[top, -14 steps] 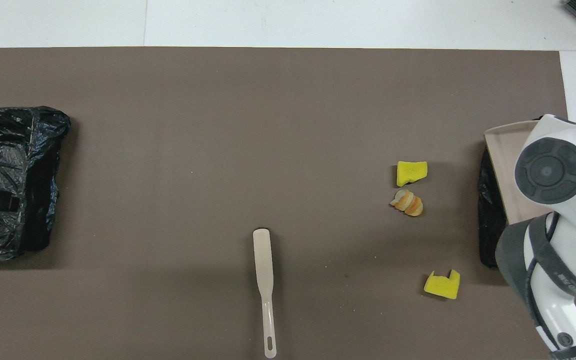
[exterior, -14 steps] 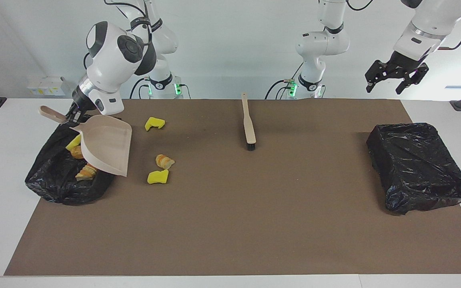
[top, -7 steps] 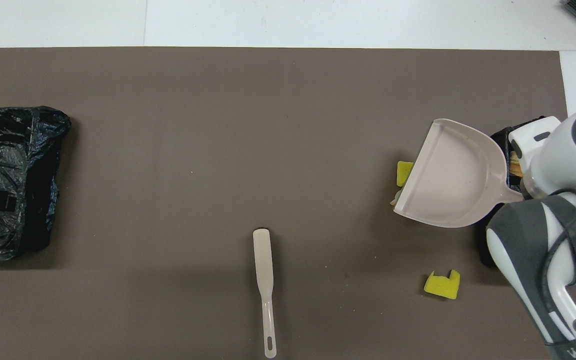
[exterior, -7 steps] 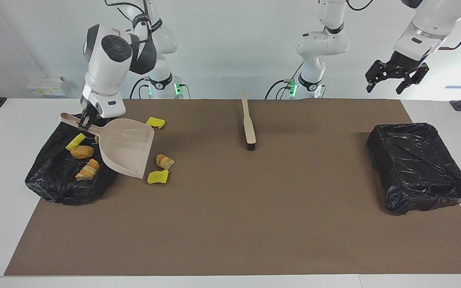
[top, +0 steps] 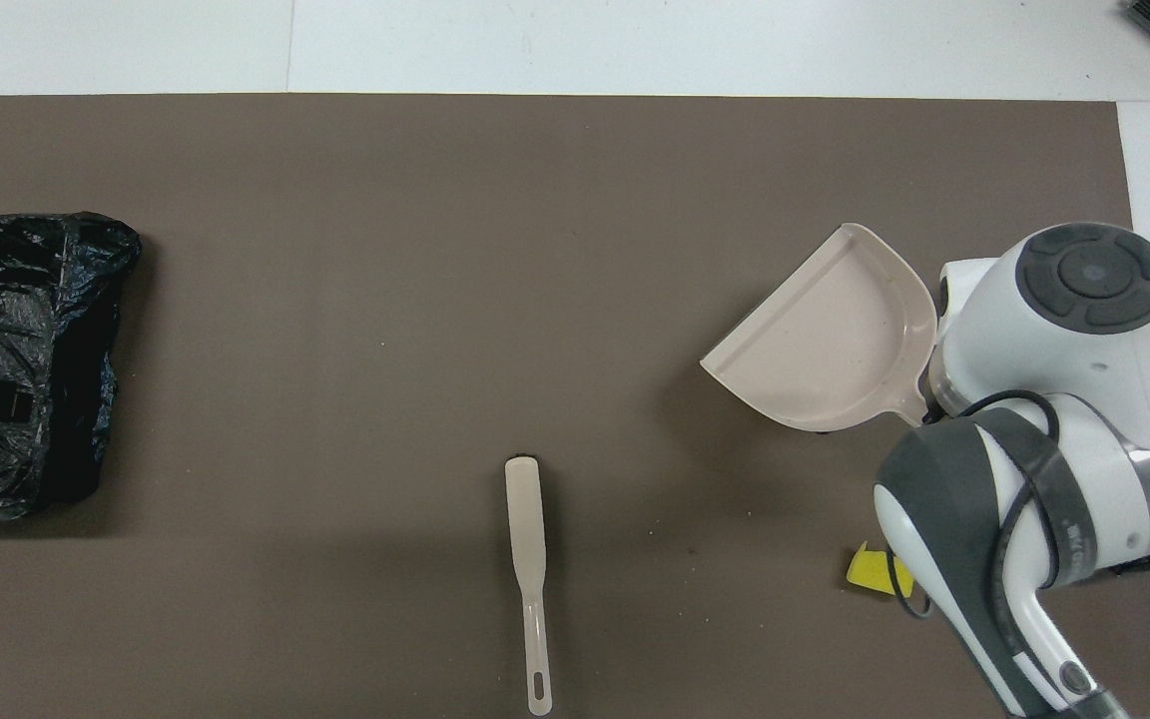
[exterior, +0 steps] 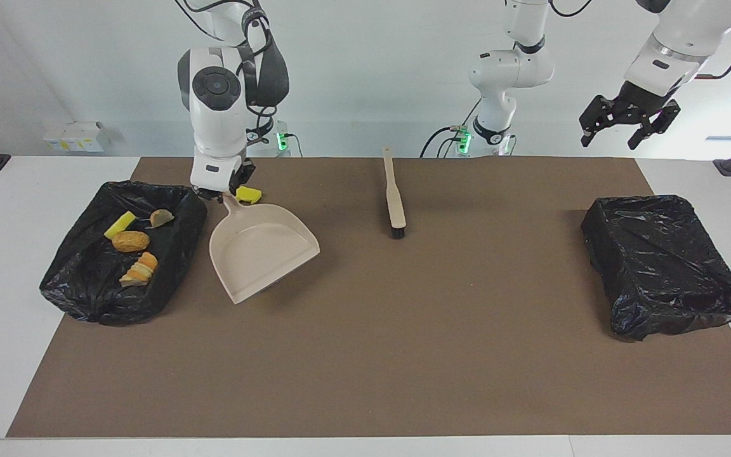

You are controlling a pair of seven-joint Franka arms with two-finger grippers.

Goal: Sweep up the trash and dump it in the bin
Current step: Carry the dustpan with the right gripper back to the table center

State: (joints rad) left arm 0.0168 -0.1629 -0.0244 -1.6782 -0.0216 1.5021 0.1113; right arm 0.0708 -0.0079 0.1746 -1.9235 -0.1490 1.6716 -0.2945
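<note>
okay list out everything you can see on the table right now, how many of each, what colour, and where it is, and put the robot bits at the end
dustpan: one, beige, empty, held up over the mat beside the filled bin
brush: one, beige handle with black bristles, lying mid-mat near the robots
filled bin: one, black liner, at the right arm's end
sponge pieces: two visible, yellow; one in the filled bin, one on the mat by the dustpan's handle
bread chunks: three, golden-brown, in the filled bin
empty bin: one, black liner, at the left arm's end
mat: one, brown, covering the white table
right gripper: shut on the dustpan's handle
left gripper: open, waiting high above the empty bin's end
</note>
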